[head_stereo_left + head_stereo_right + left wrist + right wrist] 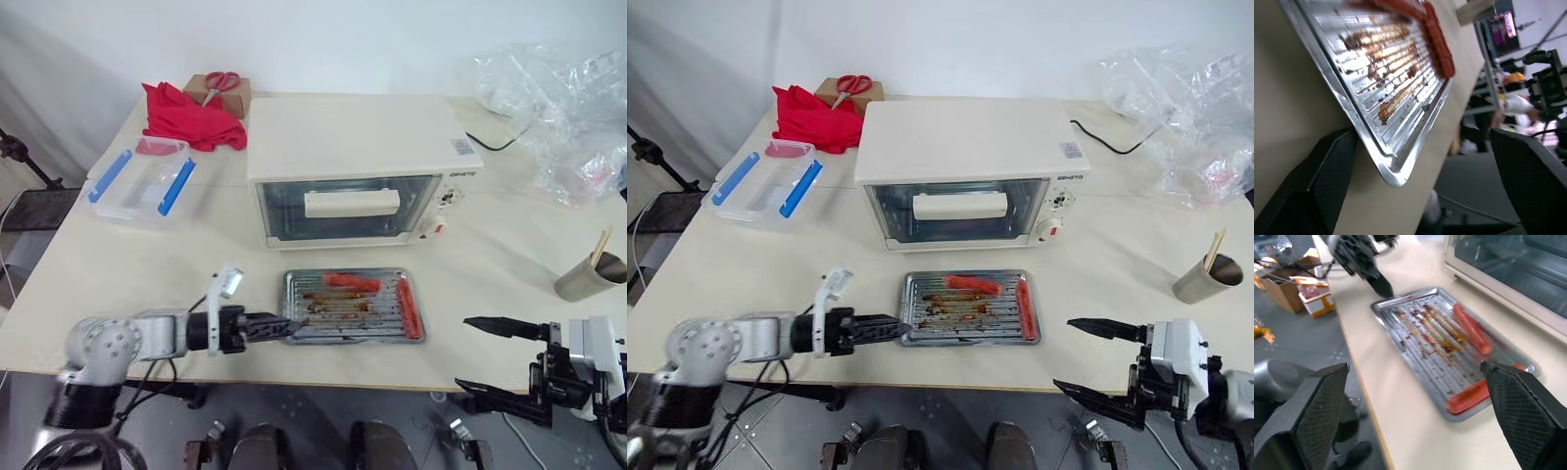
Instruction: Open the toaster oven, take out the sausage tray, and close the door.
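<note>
- Sausage tray [346, 305] is out, sitting on the table [490, 264] right in front of the toaster oven [358, 166], whose door [351, 208] looks shut.
- Your left gripper [277, 327] is spread wide at the tray's near-left corner, gripping nothing.
- Right gripper [492, 357] is spread wide too, empty, off to the tray's right.
- Looks like you're basically done; just back both arms off.

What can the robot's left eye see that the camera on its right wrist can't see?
The left eye alone takes in the red cloth, the scissors, the clear box with blue clips and the metal cup. The right wrist view alone catches cardboard boxes down on the floor. Both show the sausage tray on the table, with the left claw at its corner.
</note>
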